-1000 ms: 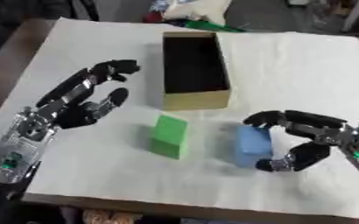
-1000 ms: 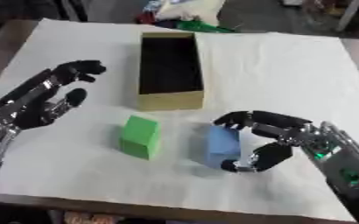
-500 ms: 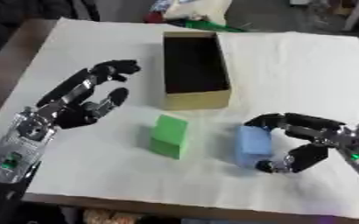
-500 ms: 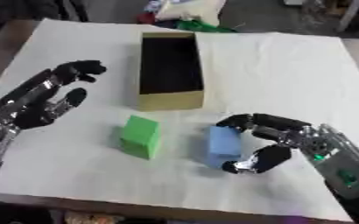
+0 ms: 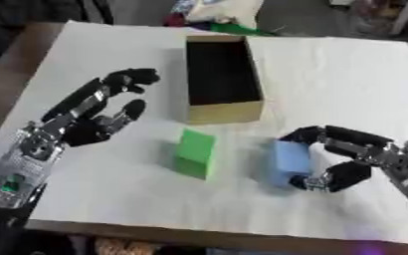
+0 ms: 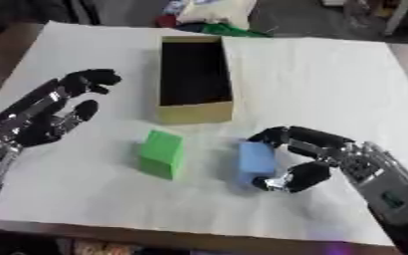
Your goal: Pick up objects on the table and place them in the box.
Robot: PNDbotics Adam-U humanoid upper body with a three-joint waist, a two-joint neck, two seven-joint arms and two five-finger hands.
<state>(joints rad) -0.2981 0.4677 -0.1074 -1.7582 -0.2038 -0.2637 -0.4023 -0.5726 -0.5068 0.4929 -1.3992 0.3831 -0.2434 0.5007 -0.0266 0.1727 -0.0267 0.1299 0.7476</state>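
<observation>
Right eye view shows our right hand [image 6: 316,158] curled round the blue block [image 6: 256,160], thumb below, fingers above; the box [image 6: 194,114] lies ahead-left, long axis running away.

1. I count one box [image 5: 222,74]: open-topped, dark inside with tan walls, standing at about 12 o'clock on the table [image 5: 347,74].
2. I count two blocks. One is a green block [image 5: 193,153] near the centre, and one is a blue block [image 5: 289,160] just beside it toward 3 o'clock.
3. I count two hands of mine in view. One is the left hand [image 5: 85,124] at about 9 o'clock, and one is the right hand [image 6: 329,154] at about 4 o'clock.
4. I count one table, covered with one white sheet.
5. Beyond the far edge at 12 o'clock I see one heap of pale and green stuff [image 5: 214,15]; I cannot count what is in it.
</observation>
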